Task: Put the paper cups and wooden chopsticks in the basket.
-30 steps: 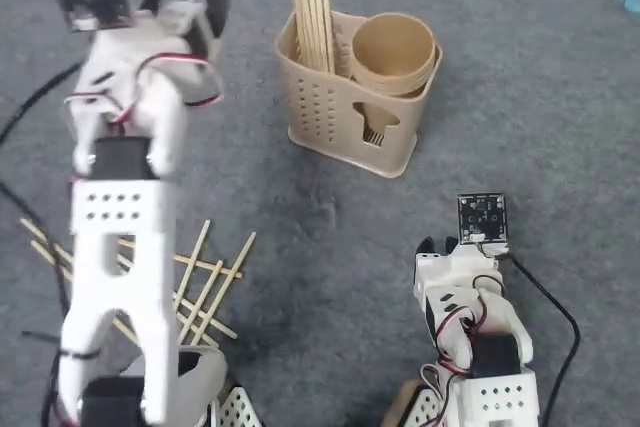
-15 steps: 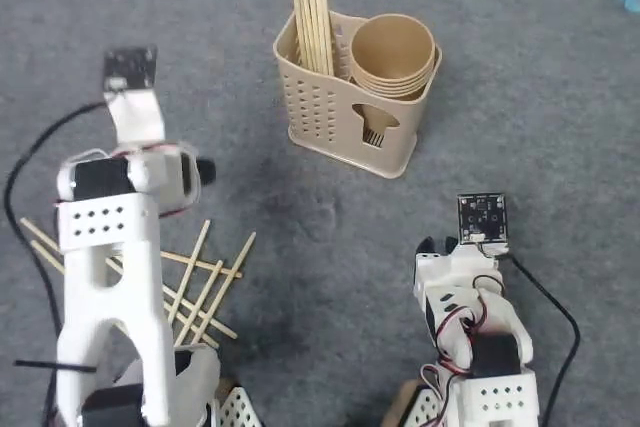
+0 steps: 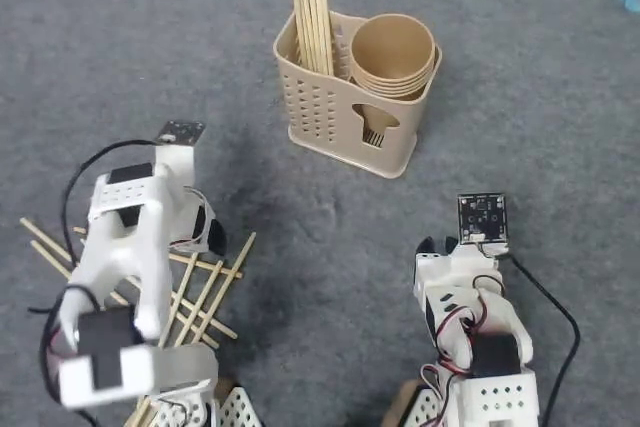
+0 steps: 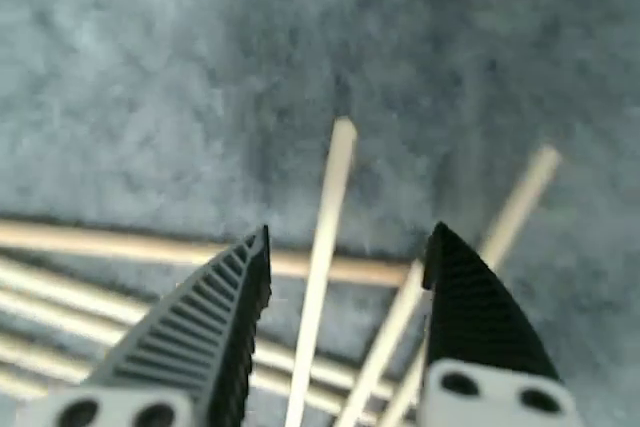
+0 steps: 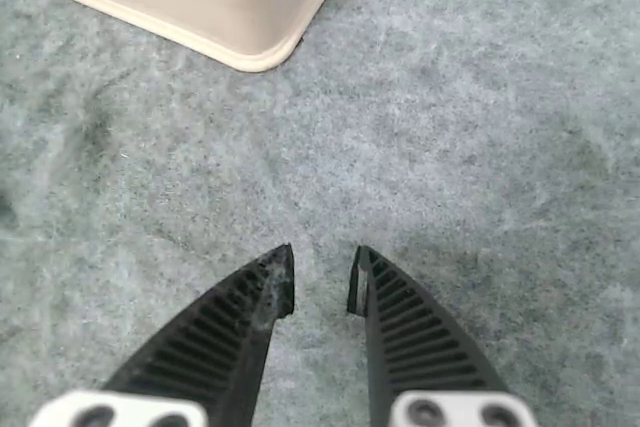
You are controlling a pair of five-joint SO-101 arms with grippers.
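Wooden chopsticks (image 4: 322, 247) lie beneath my left hand (image 4: 350, 231), spread wide, gripping nothing; my right hand (image 5: 322, 257) hangs slightly parted, empty.

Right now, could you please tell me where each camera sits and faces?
High view: fixed overhead, looking down on the basket, loose chopsticks, left arm and right arm.
Left wrist view: on the left arm's wrist, looking down past the open left gripper at the loose chopsticks.
Right wrist view: on the right arm's wrist, looking past the open right gripper toward the basket's base.
Shared: high and left wrist views both show the loose chopsticks; high and right wrist, the basket.
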